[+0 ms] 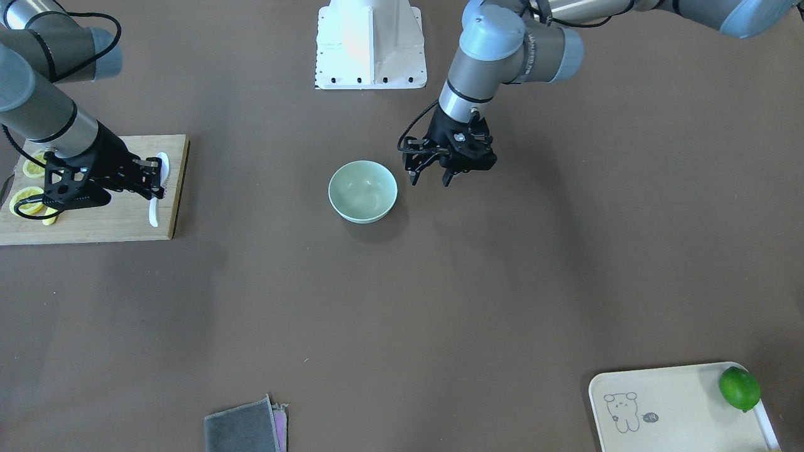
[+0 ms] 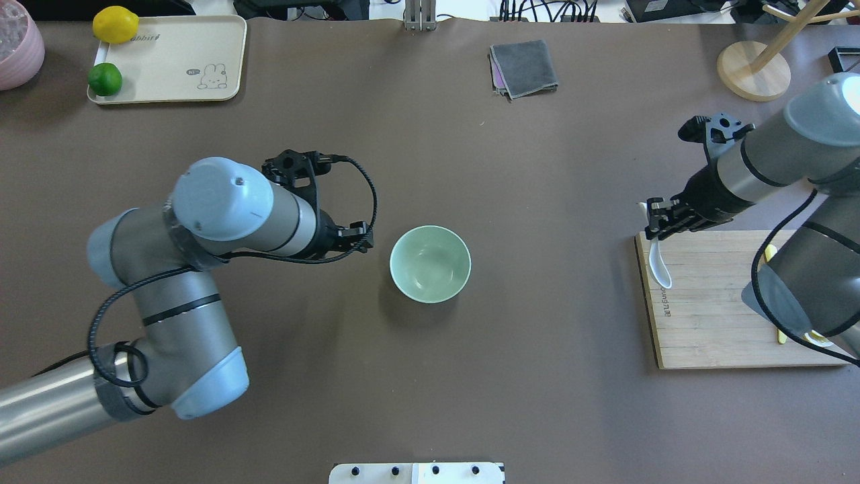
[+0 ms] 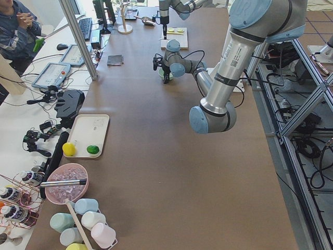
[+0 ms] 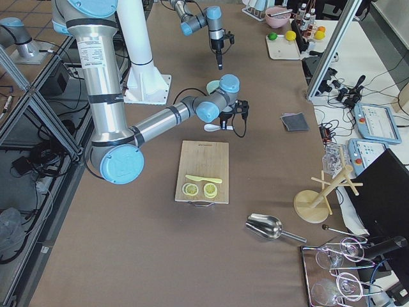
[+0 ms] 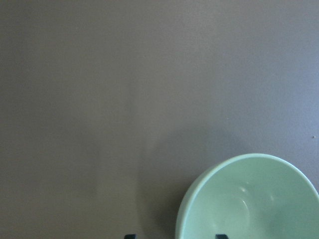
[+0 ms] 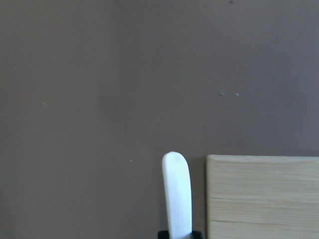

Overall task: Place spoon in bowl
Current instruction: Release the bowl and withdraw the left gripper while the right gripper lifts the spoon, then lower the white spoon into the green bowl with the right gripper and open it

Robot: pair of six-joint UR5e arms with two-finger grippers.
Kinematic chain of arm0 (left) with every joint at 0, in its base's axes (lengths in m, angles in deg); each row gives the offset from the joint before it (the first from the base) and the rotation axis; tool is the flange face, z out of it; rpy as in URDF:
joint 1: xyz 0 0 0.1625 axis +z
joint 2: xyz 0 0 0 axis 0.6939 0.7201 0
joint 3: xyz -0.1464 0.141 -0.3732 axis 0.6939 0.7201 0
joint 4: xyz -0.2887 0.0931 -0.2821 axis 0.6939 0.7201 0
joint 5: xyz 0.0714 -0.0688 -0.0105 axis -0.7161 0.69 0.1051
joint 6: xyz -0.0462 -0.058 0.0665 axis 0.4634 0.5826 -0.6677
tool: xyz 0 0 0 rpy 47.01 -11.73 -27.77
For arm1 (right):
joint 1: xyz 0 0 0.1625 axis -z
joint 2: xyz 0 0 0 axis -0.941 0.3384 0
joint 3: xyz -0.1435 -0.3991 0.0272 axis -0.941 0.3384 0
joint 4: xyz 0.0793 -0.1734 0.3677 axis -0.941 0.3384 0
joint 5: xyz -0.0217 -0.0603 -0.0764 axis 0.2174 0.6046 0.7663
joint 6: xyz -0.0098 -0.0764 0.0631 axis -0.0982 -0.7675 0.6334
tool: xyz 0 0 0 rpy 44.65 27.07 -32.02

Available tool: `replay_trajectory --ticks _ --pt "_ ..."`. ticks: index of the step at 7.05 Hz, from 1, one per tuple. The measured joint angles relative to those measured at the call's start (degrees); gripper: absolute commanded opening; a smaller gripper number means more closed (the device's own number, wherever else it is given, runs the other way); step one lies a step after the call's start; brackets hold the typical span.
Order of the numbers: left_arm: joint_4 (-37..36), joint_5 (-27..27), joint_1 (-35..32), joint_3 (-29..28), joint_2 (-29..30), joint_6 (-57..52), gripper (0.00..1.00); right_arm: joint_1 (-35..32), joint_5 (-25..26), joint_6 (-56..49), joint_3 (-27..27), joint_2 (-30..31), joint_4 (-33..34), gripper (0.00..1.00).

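Observation:
The pale mint-green bowl point(image 1: 363, 190) stands upright and empty at the table's middle; it also shows in the overhead view point(image 2: 430, 263) and the left wrist view point(image 5: 249, 199). My left gripper point(image 1: 431, 180) is open and empty, hovering close beside the bowl. The white spoon point(image 1: 154, 210) is held up above the edge of the wooden cutting board point(image 1: 94, 226). My right gripper point(image 1: 157, 182) is shut on the spoon's handle; in the right wrist view the spoon point(image 6: 177, 194) sticks out past the fingertips. In the overhead view the spoon point(image 2: 660, 265) shows below the right gripper point(image 2: 655, 225).
Lemon slices point(image 1: 28, 199) and a slim yellow knife point(image 4: 203, 179) lie on the board. A cream tray point(image 1: 666, 408) holds a lime point(image 1: 740, 388) at the front corner. A folded grey cloth point(image 1: 242, 430) lies at the front edge. The robot's white base point(image 1: 370, 44) is behind the bowl.

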Motion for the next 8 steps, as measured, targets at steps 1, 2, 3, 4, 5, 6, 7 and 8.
replay_trajectory --ticks 1,2,3,4,5,6,7,8 --pt "0.3 3.3 -3.7 3.0 -5.6 -5.3 0.98 2.6 2.7 3.7 0.0 -6.6 3.9 0.0" --pt "0.5 6.1 -7.6 4.3 -10.1 -11.6 0.98 6.5 7.5 8.0 0.4 -12.6 7.1 0.0" --pt "0.7 7.7 -10.8 4.5 -13.3 -17.8 0.98 10.0 12.3 11.9 1.4 -17.9 9.5 0.0" --pt "0.7 8.3 -12.9 4.2 -15.0 -22.1 0.98 12.8 16.7 14.8 4.1 -22.8 11.0 0.0" --pt "0.8 8.8 -13.9 3.5 -15.6 -24.3 0.98 14.8 20.3 16.8 8.2 -27.0 11.5 0.0" --pt "1.1 9.1 -14.4 2.9 -15.6 -25.1 0.98 16.3 22.7 18.2 11.3 -29.5 11.5 0.0" --pt "1.3 9.3 -14.5 2.7 -15.6 -25.4 0.98 17.8 25.0 19.6 12.8 -30.6 11.4 0.0" --pt "1.5 9.4 -14.5 2.5 -15.4 -25.5 0.98 19.4 27.2 20.9 13.4 -30.8 11.3 0.0"
